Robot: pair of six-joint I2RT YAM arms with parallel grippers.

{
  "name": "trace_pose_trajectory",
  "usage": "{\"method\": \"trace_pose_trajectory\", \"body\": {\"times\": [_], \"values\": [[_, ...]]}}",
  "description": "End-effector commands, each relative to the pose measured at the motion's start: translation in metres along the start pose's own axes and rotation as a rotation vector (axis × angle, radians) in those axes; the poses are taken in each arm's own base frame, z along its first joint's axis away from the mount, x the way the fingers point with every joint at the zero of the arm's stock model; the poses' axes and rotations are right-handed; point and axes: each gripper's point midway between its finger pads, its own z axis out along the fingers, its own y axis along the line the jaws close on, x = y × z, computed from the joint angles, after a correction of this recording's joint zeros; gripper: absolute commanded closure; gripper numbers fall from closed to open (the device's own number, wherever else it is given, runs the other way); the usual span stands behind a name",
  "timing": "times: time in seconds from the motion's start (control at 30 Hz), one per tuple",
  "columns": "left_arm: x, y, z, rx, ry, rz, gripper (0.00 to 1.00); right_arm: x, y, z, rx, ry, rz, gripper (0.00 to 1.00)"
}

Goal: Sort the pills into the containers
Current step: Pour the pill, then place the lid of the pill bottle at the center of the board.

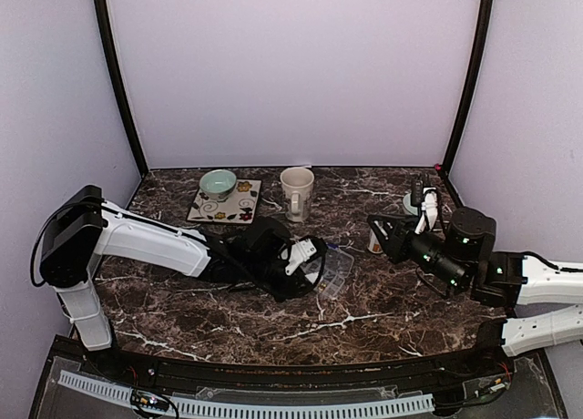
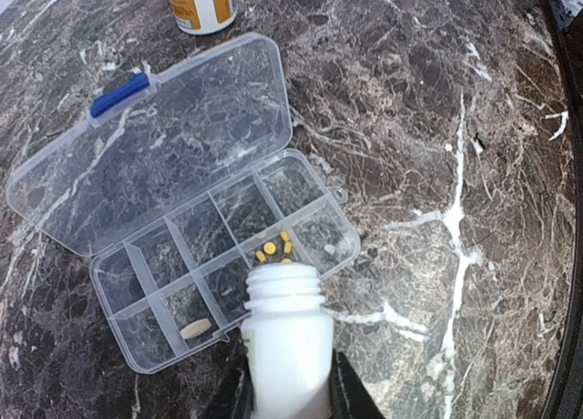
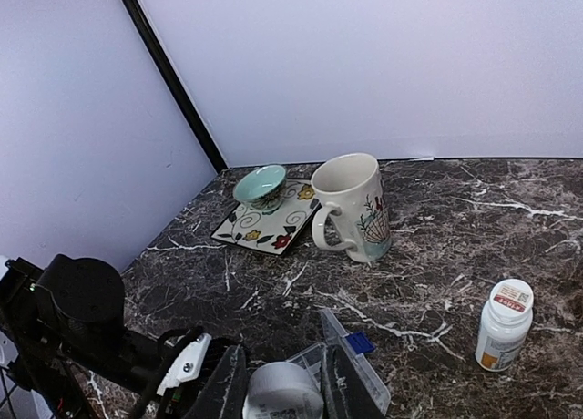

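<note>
pill tray (image 2: 305,187): clear thin plastic, probably light and slippery, lid (image 2: 164,155) open; take at edges; left gripper (image 2: 291,387) clamps white bottle (image 2: 287,319); right gripper (image 3: 282,373) clamps pale round item (image 3: 284,393)

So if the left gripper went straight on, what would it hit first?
Likely the open pill organizer, near its yellow pills, led by the white bottle the left gripper holds.

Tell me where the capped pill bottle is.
Right wrist view, lower right: the capped bottle stands upright on the table, right of the pill organizer, nearer than the mug.
</note>
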Motion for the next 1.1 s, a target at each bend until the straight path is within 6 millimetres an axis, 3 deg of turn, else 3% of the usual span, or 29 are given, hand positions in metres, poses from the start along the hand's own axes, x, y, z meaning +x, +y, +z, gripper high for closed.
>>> {"method": "trace_pose_trajectory", "body": {"times": [0.0,0.17,0.47,1.07], "values": [[-0.037,0.000,-0.024,-0.015,-0.183,-0.011,1.00,-0.008,0.005,0.001,-0.019,-0.020,0.025,1.00],[-0.038,-0.004,-0.033,-0.001,-0.260,-0.019,1.00,-0.008,0.005,0.001,-0.029,-0.025,0.032,1.00],[-0.060,-0.006,-0.065,0.001,-0.482,-0.023,1.00,-0.008,0.011,0.002,-0.056,-0.029,0.033,1.00],[-0.101,-0.024,-0.135,0.060,-0.752,0.019,1.00,-0.022,0.061,0.015,-0.220,0.075,0.083,1.00]]}}
